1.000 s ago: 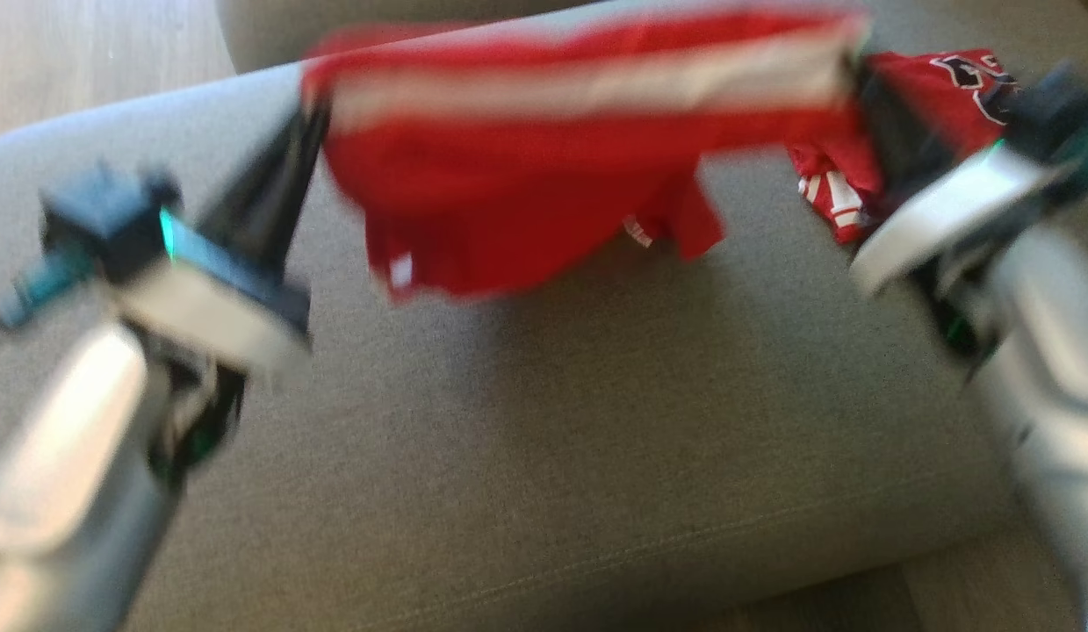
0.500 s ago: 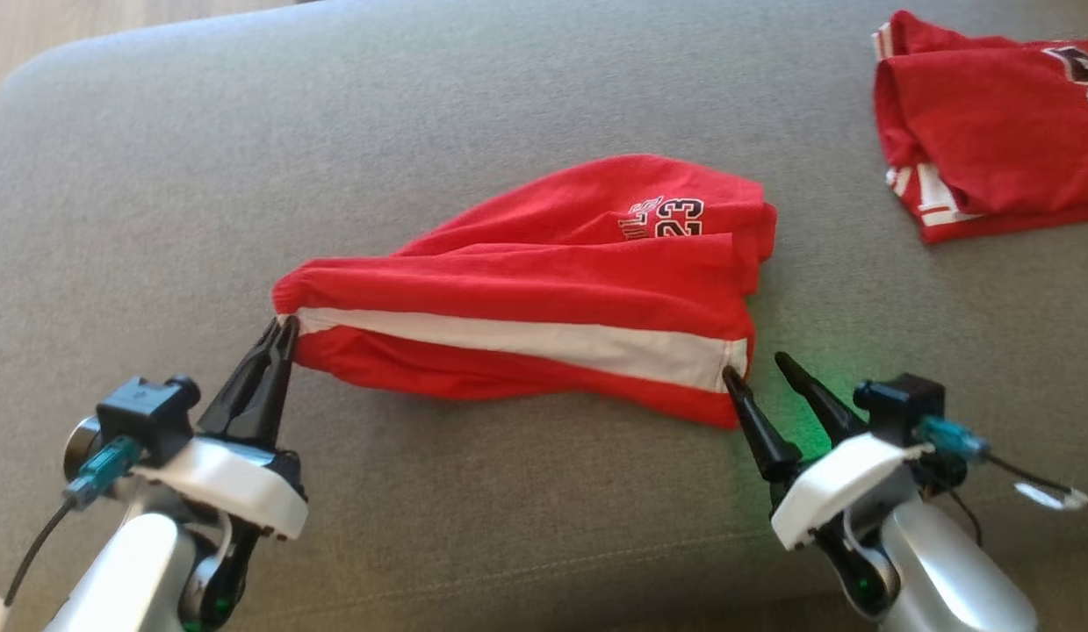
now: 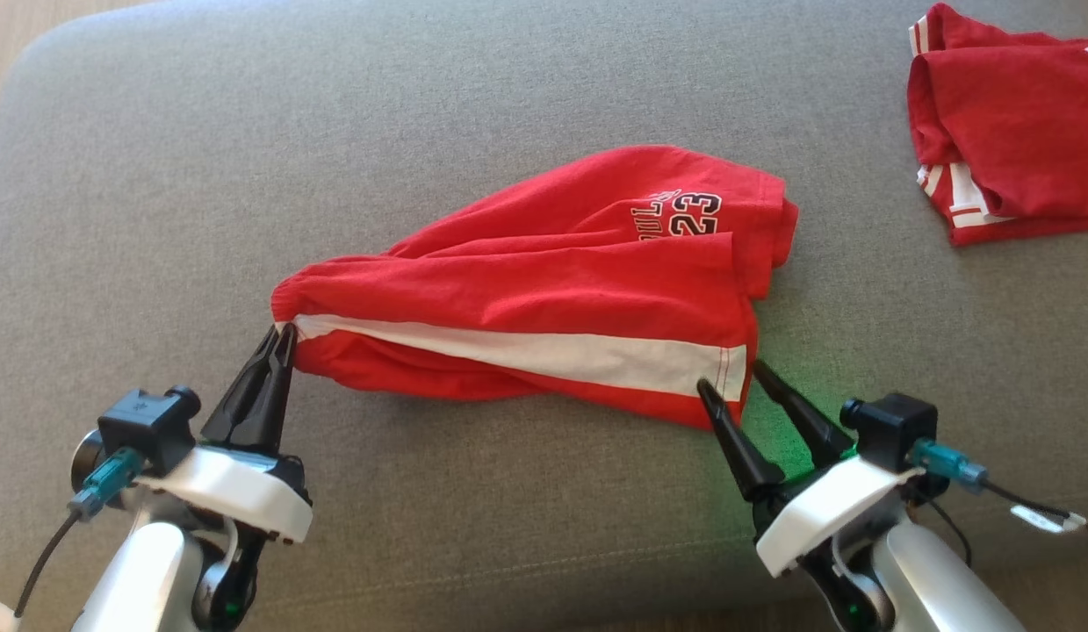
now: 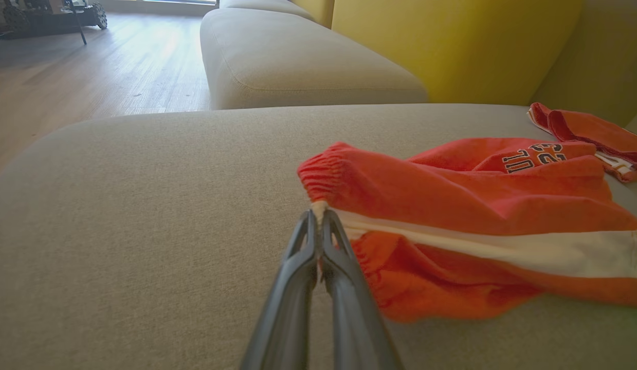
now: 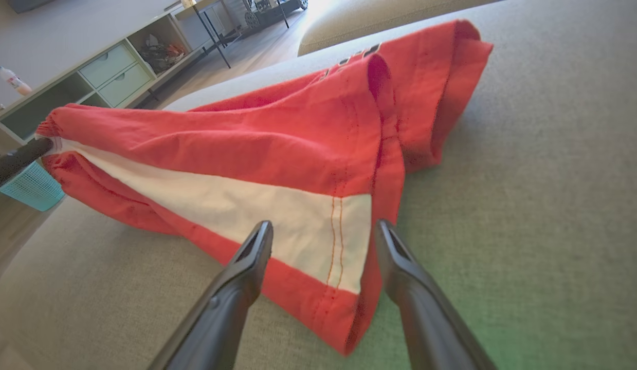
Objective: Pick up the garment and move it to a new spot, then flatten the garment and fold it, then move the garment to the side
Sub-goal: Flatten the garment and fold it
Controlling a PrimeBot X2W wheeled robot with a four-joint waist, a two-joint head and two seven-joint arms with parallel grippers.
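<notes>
Pinching the gathered waistband corner of the red shorts (image 3: 552, 281), our left claw (image 3: 280, 332) was closed tight on the cloth where the white stripe (image 3: 526, 351) began. Our right claw (image 3: 730, 376) stood wide open at the other end of that stripe, one finger on each side of the hem corner, gripping nothing. We saw the shorts lying rumpled on the grey sofa cushion (image 3: 421, 132), well apart from another red garment (image 3: 1009, 132) at the far right

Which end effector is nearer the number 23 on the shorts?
Right. The right end effector stands open at the stripe's hem end, close to the 23; the left end effector is shut on the waistband end, across the shorts.
</notes>
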